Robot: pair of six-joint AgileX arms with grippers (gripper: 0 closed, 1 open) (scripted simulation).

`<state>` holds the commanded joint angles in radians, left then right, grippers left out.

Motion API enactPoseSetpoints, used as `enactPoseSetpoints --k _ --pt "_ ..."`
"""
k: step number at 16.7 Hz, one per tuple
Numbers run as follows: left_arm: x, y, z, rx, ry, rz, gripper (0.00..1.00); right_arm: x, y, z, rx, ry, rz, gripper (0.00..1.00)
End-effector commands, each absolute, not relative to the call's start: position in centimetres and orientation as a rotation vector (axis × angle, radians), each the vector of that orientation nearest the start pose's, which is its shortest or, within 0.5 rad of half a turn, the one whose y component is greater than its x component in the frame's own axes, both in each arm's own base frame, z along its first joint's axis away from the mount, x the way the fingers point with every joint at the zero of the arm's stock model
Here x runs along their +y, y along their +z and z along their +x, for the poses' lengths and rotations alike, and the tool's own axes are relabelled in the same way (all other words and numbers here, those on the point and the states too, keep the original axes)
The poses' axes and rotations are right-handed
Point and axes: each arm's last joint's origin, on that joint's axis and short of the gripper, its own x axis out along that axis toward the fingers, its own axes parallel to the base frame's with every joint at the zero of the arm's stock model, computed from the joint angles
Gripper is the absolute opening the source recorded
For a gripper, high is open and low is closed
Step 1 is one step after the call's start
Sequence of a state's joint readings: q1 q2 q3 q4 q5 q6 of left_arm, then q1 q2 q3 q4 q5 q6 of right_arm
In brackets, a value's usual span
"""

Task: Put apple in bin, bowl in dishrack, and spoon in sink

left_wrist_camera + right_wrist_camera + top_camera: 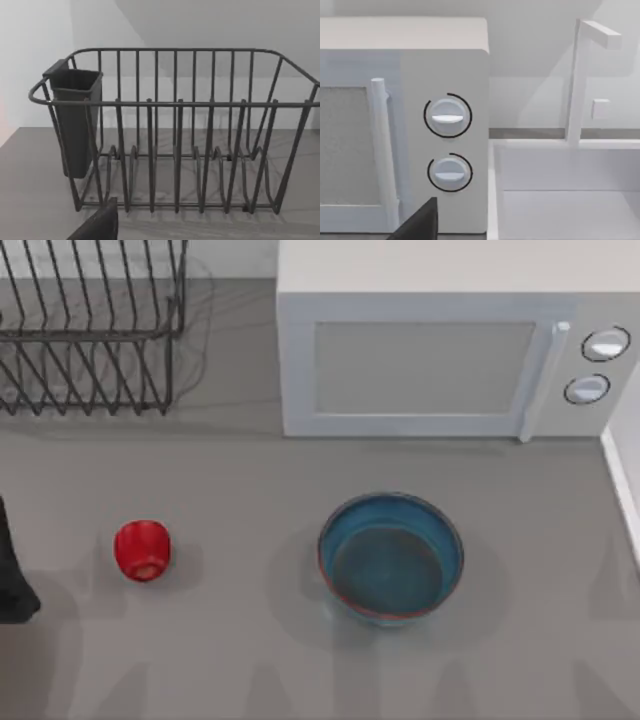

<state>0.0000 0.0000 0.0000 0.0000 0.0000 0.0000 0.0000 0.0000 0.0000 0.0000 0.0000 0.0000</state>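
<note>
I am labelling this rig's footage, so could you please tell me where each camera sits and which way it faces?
Top view: above the table, looking down on the apple, bowl, dishrack and microwave; a dark piece of the left arm sits at the left edge.
Left wrist view: on the left arm, facing the dishrack; a dark part of the arm shows.
Right wrist view: on the right arm, facing the microwave and sink.
Shared: top and left wrist views share the dishrack.

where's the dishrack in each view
Top view: dishrack at the back left corner of the table, left of the microwave.
Left wrist view: dishrack faces the camera, with a dark cup hung on one end.
Right wrist view: not in it.
Shared landmark: the microwave, in the top and right wrist views.
</note>
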Motion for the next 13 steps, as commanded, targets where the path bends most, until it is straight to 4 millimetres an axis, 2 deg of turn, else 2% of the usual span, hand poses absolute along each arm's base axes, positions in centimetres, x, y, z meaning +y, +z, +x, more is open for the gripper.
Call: enactPoseSetpoints --k 3,6,10,13 --pt "-0.1 16.0 10.6 0.011 -0.003 0.009 1.0 -0.1 16.0 10.6 0.0 0.0 0.0 1.0" --pt "-0.4 16.4 10.9 0.106 -0.034 0.085 1.0 -0.1 16.0 10.6 0.0 0.0 0.0 1.0" --pt "-0.9 17.5 12.3 0.355 -0.134 0.273 1.0 -0.1 16.0 10.6 0.0 0.0 0.0 1.0" --pt "-1.6 18.2 14.4 0.598 -0.271 0.448 1.0 -0.1 16.0 10.6 0.0 0.0 0.0 1.0"
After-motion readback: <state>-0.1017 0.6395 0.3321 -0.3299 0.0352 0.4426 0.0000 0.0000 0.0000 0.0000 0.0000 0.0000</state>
